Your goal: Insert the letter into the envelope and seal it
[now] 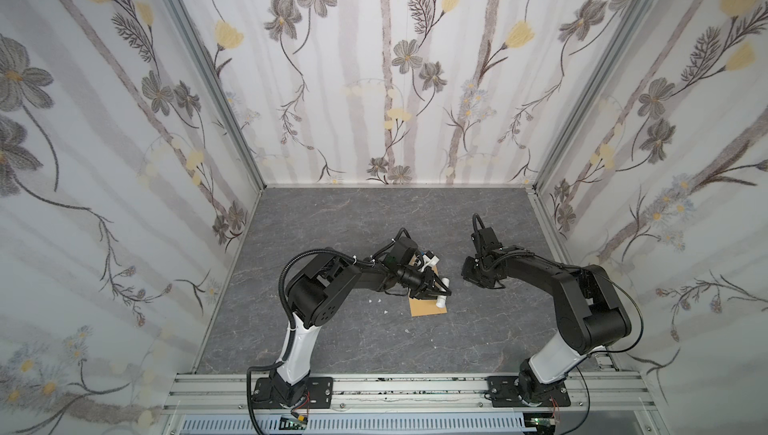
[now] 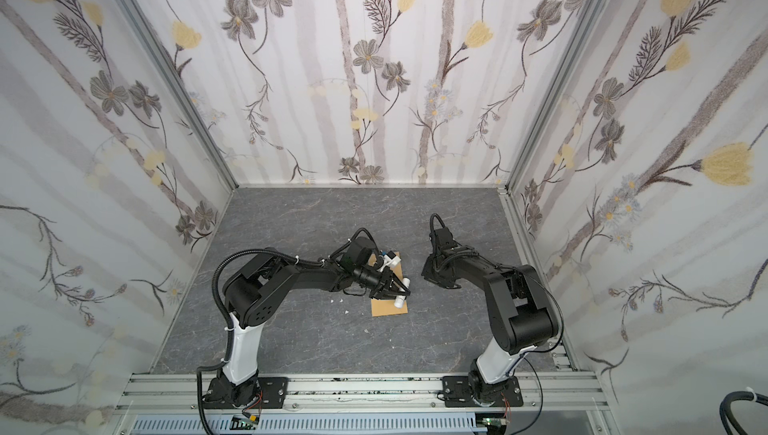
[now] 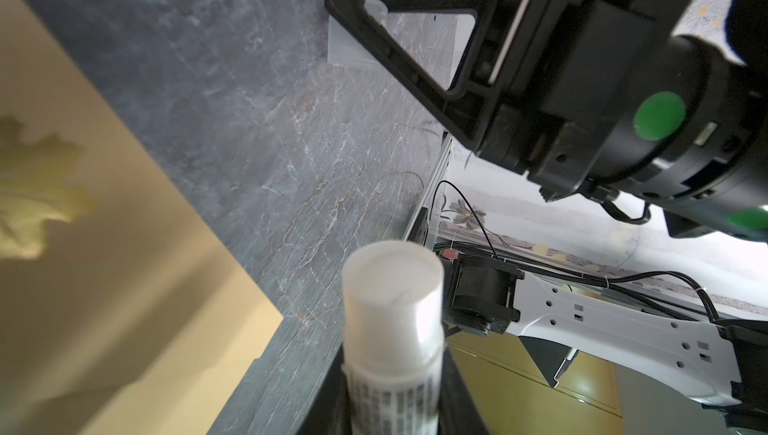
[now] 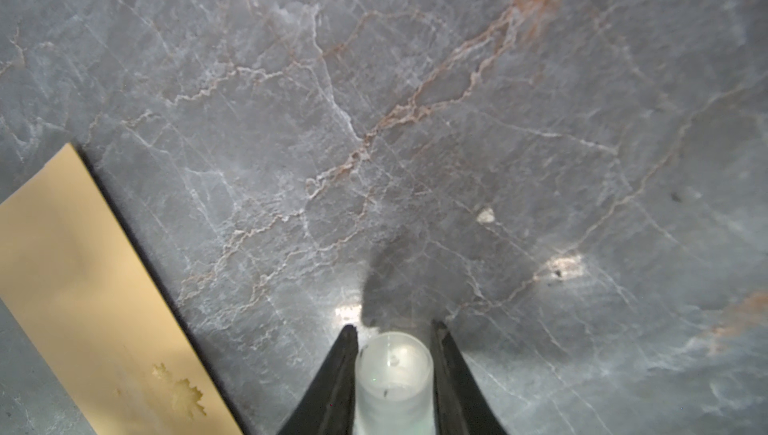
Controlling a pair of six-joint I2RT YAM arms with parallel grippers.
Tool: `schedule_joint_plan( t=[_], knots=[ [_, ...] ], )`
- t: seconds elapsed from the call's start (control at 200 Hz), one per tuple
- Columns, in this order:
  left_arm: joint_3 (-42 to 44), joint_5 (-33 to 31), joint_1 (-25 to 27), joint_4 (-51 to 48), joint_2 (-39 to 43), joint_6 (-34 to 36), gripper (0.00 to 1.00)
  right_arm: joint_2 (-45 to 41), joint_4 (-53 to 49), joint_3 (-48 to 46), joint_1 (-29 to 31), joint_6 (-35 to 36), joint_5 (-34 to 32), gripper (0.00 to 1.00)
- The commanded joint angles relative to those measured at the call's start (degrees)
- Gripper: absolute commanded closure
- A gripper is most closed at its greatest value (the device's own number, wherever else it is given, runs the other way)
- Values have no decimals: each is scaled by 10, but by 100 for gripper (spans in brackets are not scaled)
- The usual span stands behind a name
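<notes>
The kraft-brown envelope (image 1: 428, 309) (image 2: 388, 310) lies flat mid-table, mostly under my left gripper (image 1: 440, 291) (image 2: 397, 292). Its yellow flower sticker (image 3: 33, 196) (image 4: 183, 391) faces up. My left gripper (image 3: 392, 391) is shut on a white glue tube (image 3: 392, 320) (image 1: 447, 283), held crosswise just above the envelope (image 3: 104, 287). To the right, over bare table beside the envelope (image 4: 83, 287), my right gripper (image 1: 469, 277) (image 4: 395, 325) is shut on a translucent cap (image 4: 392, 370). One of its fingers (image 3: 395, 59) shows in the left wrist view. The letter is out of view.
A few small white scraps (image 1: 374, 300) (image 1: 385, 312) (image 1: 407, 330) lie on the grey marble-patterned table (image 1: 374, 225) left of and in front of the envelope. Flowered walls close in the back and both sides. The two arm bases stand on the aluminium rail (image 1: 407, 387) at the front edge.
</notes>
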State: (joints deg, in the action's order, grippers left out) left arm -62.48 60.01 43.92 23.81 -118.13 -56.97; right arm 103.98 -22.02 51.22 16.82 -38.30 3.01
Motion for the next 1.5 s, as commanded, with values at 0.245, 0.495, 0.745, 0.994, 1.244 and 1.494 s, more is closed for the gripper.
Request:
schedule_joint_plan(
  t=[0.245,0.495,0.745,0.994,1.244,1.494],
  knots=[
    [-29,11,16,14,-18,1,100,-11,5,5,0,3,-9,71],
    [-48,7,27,14,-34,-1,100,-33,-3,18,-4,2,-4,70],
    [-65,5,31,17,-51,-4,100,-63,-7,23,-8,-8,11,70],
    [-95,3,37,26,-66,-9,100,-83,-8,28,-8,-19,24,70],
    [-121,4,37,33,-84,-13,100,-91,-3,24,-5,-27,35,70],
    [-153,7,29,34,-95,-14,100,-100,-2,19,-3,-29,40,70]
  ],
)
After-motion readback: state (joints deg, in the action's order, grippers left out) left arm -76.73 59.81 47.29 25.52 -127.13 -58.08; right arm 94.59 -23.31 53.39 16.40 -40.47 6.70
